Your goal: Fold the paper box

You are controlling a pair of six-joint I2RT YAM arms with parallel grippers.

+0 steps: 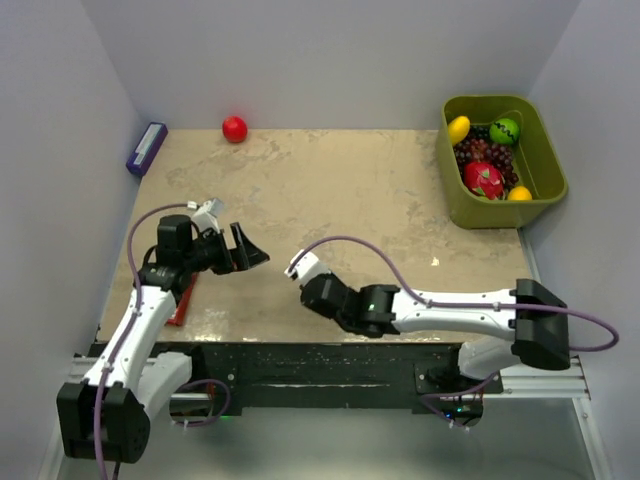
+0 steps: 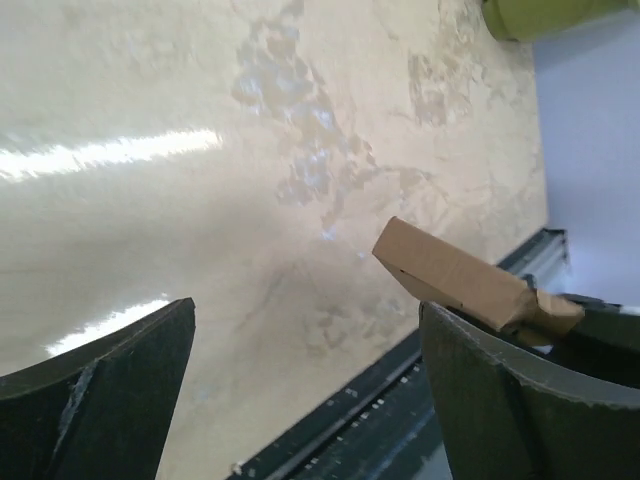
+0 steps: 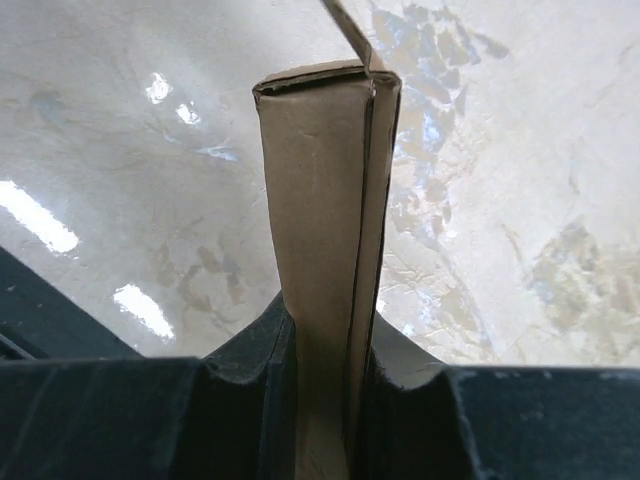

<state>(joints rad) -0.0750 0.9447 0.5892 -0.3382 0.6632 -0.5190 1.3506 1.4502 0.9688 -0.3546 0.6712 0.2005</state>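
The right pincer (image 3: 325, 340) is clenched on the paper box (image 3: 322, 190), a flattened brown blank pinched edge-on between its fingers and jutting out ahead of the tips over the tabletop (image 3: 120, 150); one flap angles off at the far end; the left pincer (image 2: 305, 320) stands released, jaws wide apart with nothing between them; the box lies just beyond its right finger (image 2: 500, 400), whether touching I cannot tell; behind the left pincer, under its arm, lies a flat red packet (image 1: 184, 302).
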